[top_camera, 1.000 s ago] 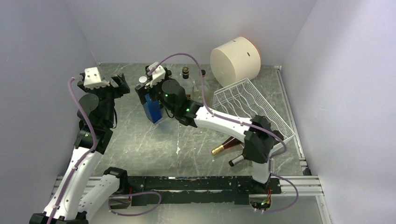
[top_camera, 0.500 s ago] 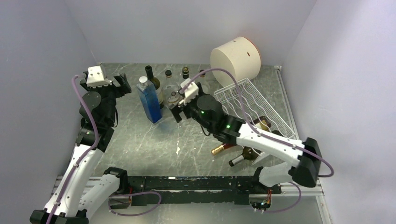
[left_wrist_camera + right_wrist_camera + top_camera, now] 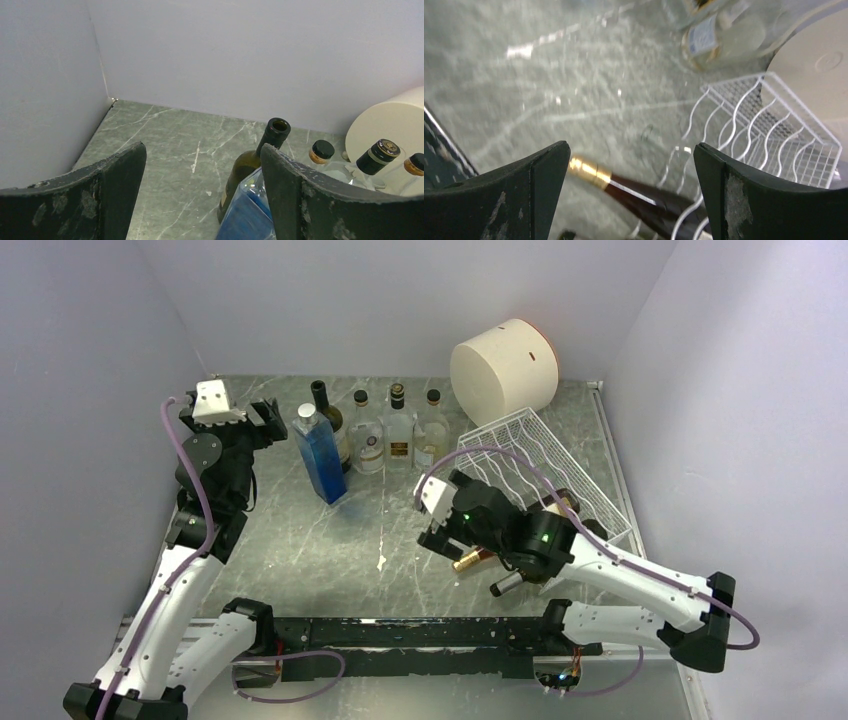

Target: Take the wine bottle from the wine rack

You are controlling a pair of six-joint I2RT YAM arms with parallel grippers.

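Upper left, the left fingers [image 3: 264, 420] stay wide, empty. Five upright bottles [image 3: 398, 438], one blue, one dark green, three clear, now stand uncovered. The right fingers [image 3: 437, 538], wide, have swung back above the dark-red gold-capped wine bottle [image 3: 466, 560] lying in the white wire wine rack [image 3: 520, 452], right of centre.

Gold-capped wine bottle [image 3: 644, 197] jutting from wine rack [image 3: 774, 135], tool [image 3: 630, 150] spread

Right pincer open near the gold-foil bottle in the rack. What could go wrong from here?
A second bottle neck pokes out beside the gold-foil wine bottle; the open right pincer could bump or grab it instead.
The wine rack is thin wire; pulling the bottle may drag it along.
The standing bottles are close behind; a wide swing might topple them.
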